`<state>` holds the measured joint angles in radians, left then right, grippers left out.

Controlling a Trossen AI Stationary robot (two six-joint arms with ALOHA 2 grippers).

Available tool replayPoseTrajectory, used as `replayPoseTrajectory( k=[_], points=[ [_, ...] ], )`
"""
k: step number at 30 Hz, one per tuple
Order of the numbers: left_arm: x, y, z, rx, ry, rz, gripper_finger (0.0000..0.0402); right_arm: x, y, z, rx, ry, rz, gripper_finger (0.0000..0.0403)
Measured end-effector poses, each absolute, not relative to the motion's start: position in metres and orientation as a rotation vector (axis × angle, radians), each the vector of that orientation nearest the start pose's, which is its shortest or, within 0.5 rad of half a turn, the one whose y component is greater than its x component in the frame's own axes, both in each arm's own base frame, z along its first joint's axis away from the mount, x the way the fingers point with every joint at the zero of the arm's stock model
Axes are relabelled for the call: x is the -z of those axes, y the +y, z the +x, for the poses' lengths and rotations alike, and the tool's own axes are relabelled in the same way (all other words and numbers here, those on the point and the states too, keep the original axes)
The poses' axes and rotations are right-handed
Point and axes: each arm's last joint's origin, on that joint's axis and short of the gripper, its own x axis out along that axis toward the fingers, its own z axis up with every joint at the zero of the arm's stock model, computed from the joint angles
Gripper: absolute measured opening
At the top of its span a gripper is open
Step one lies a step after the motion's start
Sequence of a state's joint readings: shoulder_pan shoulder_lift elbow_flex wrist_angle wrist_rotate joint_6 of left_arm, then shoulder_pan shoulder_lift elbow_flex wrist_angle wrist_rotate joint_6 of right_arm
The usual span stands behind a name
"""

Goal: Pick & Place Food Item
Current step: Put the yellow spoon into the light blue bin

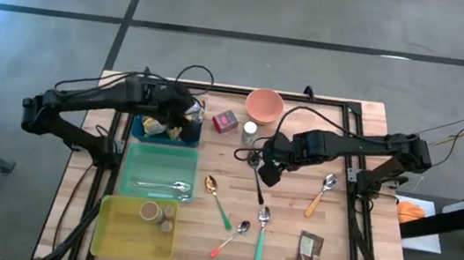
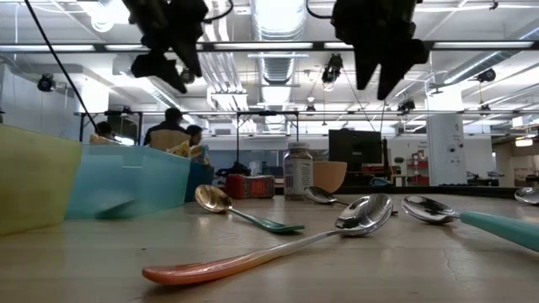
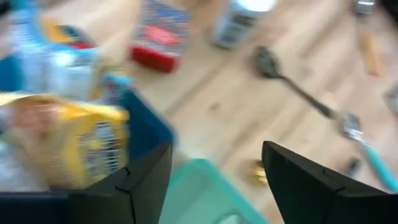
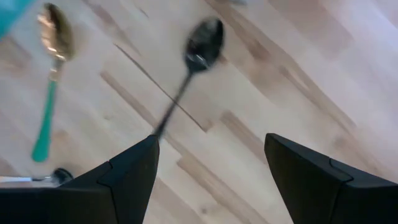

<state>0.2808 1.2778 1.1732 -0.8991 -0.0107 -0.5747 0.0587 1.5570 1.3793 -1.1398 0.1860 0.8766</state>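
My left gripper [image 1: 186, 117] hangs open above the right end of the dark blue bin [image 1: 139, 125]; nothing is between its fingers [image 3: 214, 155]. A yellow food packet [image 3: 68, 143] lies in that bin among other packets. A red box [image 1: 225, 122] and a small bottle [image 1: 249, 132] stand on the table to the bin's right. My right gripper [image 1: 267, 170] is open and raised over the table's middle, with nothing in it [image 4: 211, 146]. Below it lies a black spoon [image 4: 199, 46]. A brown packet [image 1: 309, 251] lies near the front right.
A teal bin [image 1: 134, 171] holding cutlery and a yellow bin [image 1: 113, 231] with small jars stand along the left side. A pink bowl [image 1: 263, 105] is at the back. Several spoons [image 1: 216, 201] lie across the table's middle and right [image 1: 322, 194].
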Motion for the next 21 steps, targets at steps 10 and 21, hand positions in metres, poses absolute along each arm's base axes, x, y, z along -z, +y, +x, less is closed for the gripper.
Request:
replayPoseTrajectory(
  k=[10, 21],
  points=[
    [-0.316, 0.048, 0.250, -0.196, 0.856, -0.603, 0.0226, -0.277, 0.021, 0.281, 0.685, 1.240, 0.708, 0.0289],
    [-0.319, 0.037, 0.251, 0.026, 0.855, -0.473, 0.0225, -0.243, 0.028, 0.253, 0.676, 1.037, 1.142, 0.0289]
  ],
)
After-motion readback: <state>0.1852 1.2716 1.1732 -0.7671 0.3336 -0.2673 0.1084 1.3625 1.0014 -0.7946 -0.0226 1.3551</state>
